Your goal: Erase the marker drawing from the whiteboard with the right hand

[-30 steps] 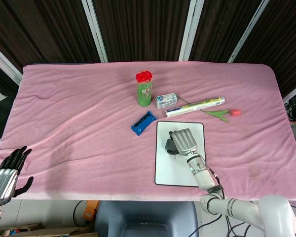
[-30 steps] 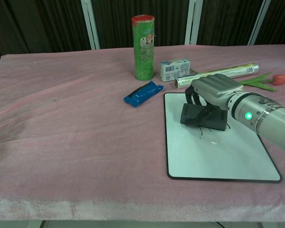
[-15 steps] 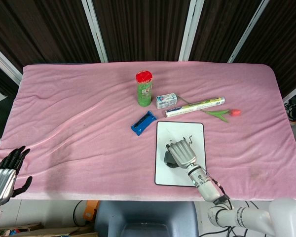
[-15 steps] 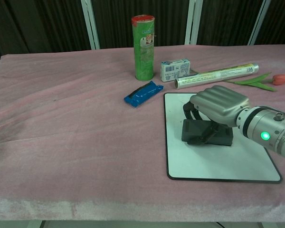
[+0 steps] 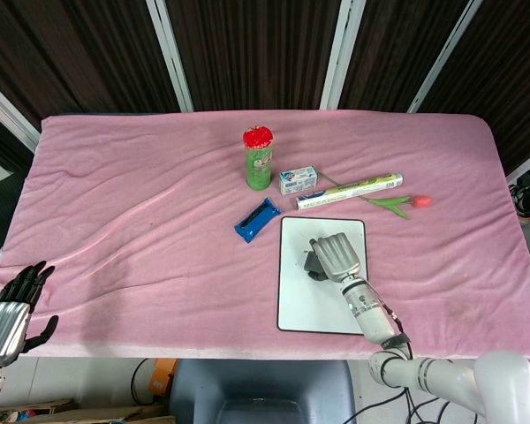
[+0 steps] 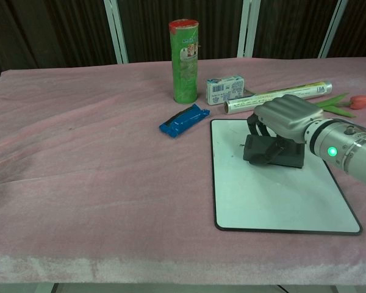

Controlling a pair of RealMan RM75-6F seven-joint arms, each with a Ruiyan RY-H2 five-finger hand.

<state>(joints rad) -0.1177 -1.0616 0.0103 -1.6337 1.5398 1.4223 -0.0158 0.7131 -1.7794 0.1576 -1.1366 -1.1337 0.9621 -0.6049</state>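
Observation:
The whiteboard (image 5: 300, 300) (image 6: 262, 195) lies flat on the pink cloth, right of centre. My right hand (image 5: 337, 254) (image 6: 287, 119) grips a black eraser (image 5: 308, 263) (image 6: 271, 152) and presses it on the board's upper part. A tiny dark marker trace (image 6: 241, 145) shows just left of the eraser; the rest of the visible board is white. My left hand (image 5: 9, 314) hangs off the table's near left corner, holding nothing, fingers apart. It does not appear in the chest view.
Behind the board stand a green can with a red lid (image 5: 258, 159) (image 6: 184, 61), a small white-and-blue box (image 5: 298, 179) (image 6: 225, 89), a long foil roll (image 5: 349, 191) (image 6: 277, 97) and a tulip (image 5: 405, 202) (image 6: 354, 101). A blue packet (image 5: 256, 219) (image 6: 184, 120) lies left of the board.
My right hand slid the eraser down the board toward me, then back up and right toward the far edge. The marker lines seen earlier beside the eraser are nearly gone. The left hand stayed put.

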